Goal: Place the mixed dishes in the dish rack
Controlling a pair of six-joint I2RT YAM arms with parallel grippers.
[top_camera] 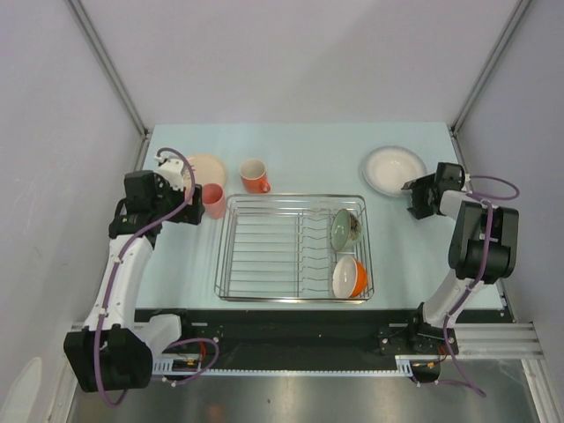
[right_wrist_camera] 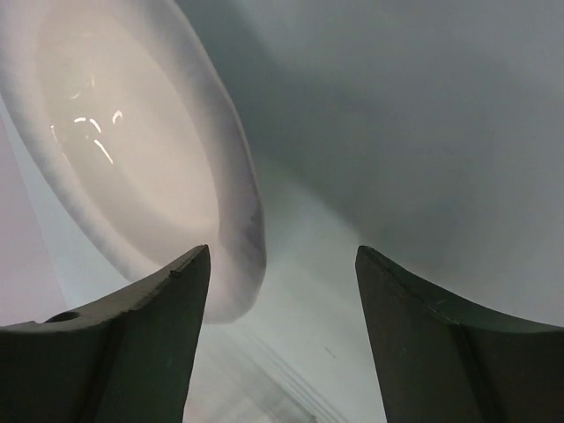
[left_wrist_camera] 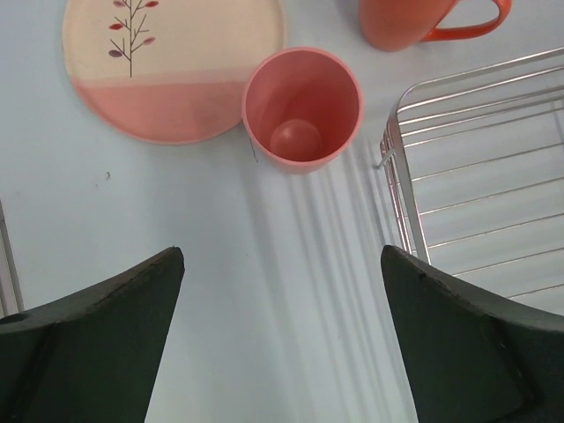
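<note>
The dish rack stands mid-table, holding a pale green bowl on edge and an orange white-lined bowl. Left of it stand the pink cup and the leaf-motif plate, and behind its back-left part the orange mug. My left gripper is open just short of the pink cup, with only table between its fingers. The white plate lies at the back right. My right gripper is open at its near edge, the rim just inside the left finger.
The rack's chrome side wall runs close on the right of the left gripper. Grey enclosure walls and frame posts border the table on three sides. The right arm's base stands at the near edge.
</note>
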